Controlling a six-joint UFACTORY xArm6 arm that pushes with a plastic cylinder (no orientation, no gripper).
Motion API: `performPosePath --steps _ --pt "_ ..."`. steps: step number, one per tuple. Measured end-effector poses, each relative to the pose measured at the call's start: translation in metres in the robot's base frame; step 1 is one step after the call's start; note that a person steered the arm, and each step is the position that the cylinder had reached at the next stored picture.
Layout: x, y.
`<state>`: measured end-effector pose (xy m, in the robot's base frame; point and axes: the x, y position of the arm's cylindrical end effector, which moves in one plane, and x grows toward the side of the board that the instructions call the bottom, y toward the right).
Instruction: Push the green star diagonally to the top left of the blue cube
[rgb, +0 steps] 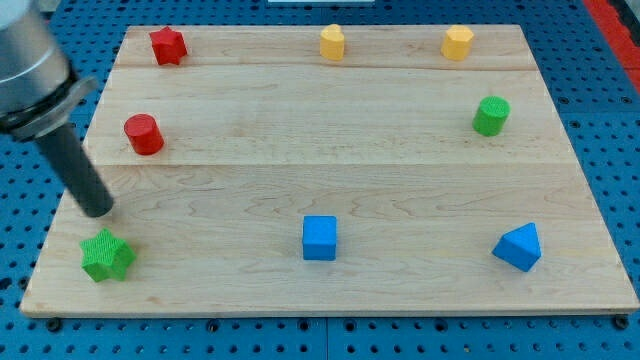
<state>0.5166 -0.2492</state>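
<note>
The green star lies near the board's bottom left corner. The blue cube sits at the bottom middle, far to the star's right. My tip stands just above the star, slightly to its left, with a small gap between them. The dark rod rises from the tip toward the view's top left.
A red cylinder sits at the left, a red star at the top left. Two yellow blocks lie along the top. A green cylinder is at the right, a blue wedge-like block at the bottom right. The wooden board ends close to the star's left.
</note>
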Motion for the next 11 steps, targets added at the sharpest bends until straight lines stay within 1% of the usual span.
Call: performPosePath --steps 1,3,4,7,8,9,10,11 --pt "0.033 -0.011" --pt "0.058 -0.011" --pt "0.065 0.015" --pt "0.051 0.06" --pt "0.049 0.111" --pt "0.043 0.15" --pt "0.015 0.146" --pt "0.011 0.108"
